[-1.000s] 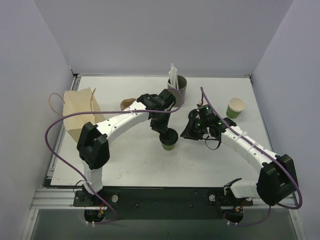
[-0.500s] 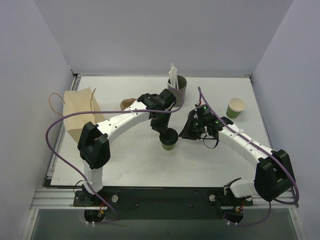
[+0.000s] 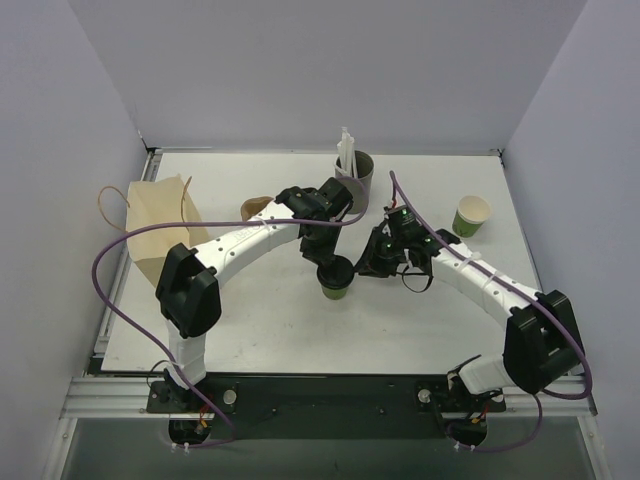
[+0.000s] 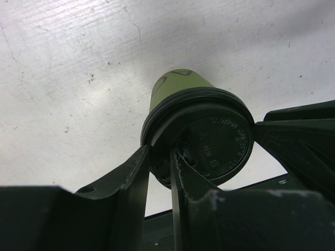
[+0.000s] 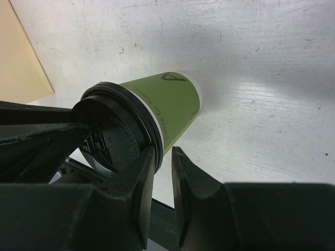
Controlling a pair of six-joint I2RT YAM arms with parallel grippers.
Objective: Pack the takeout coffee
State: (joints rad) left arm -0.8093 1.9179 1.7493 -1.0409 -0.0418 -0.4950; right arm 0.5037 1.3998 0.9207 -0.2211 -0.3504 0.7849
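Note:
The takeout coffee, a small green cup (image 3: 337,290) with a black lid (image 3: 336,270), stands upright on the white table in mid view. My left gripper (image 3: 331,262) is over it from behind. In the left wrist view its fingers (image 4: 137,175) are shut on the near edge of the lid (image 4: 220,138), above the green cup wall (image 4: 178,86). My right gripper (image 3: 369,266) is just right of the cup. In the right wrist view its jaws (image 5: 163,154) are almost together with nothing between them, and the left finger touches the lid's rim (image 5: 157,136).
A tan paper bag (image 3: 160,225) with handles lies at the left. A grey cup with white straws (image 3: 354,172) stands behind the left gripper. A second green cup (image 3: 472,214) without a lid stands at the right. A brown paper piece (image 3: 254,207) lies near the bag.
My right gripper has moved left, closer to the cup, until its finger touches the lid's rim. The left gripper and the cup have hardly moved.

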